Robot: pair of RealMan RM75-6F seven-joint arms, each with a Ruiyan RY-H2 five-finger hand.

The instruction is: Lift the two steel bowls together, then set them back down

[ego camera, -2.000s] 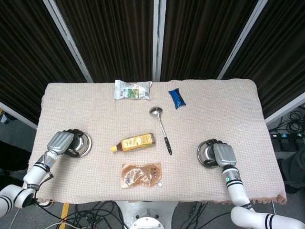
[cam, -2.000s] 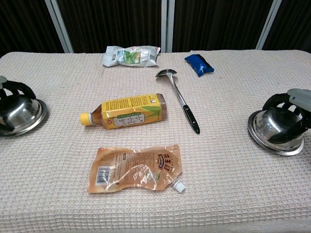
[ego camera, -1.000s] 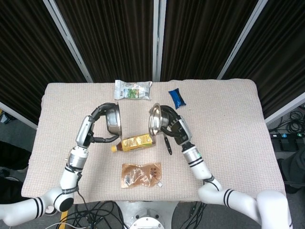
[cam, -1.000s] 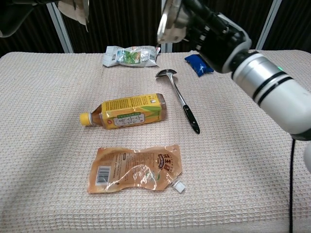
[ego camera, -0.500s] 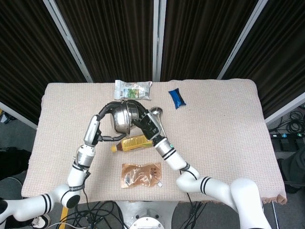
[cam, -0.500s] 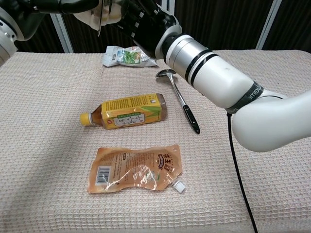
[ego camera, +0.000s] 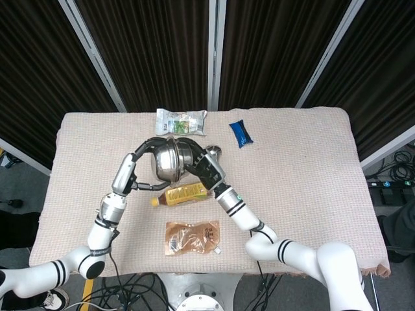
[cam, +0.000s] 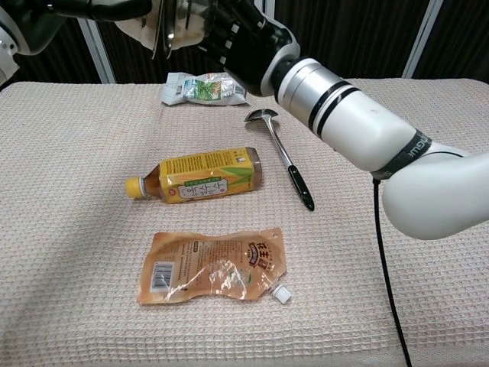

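The two steel bowls are held pressed together high above the table's middle, over the yellow bottle. In the head view they read as one shiny mass, and where one ends I cannot tell. My left hand grips them from the left, its dark fingers wrapped over the rim. My right hand grips them from the right. In the chest view the bowls sit at the top edge, with the right hand closed against them and the left hand mostly cut off.
On the beige cloth lie a yellow tea bottle, a brown pouch, a steel ladle, a green-white packet and a blue packet. My right forearm crosses above the ladle.
Both bowls left the table's left and right sides, rose and came together at the centre. Over the last half second the pair shifted slightly right and the right forearm drew back a little.
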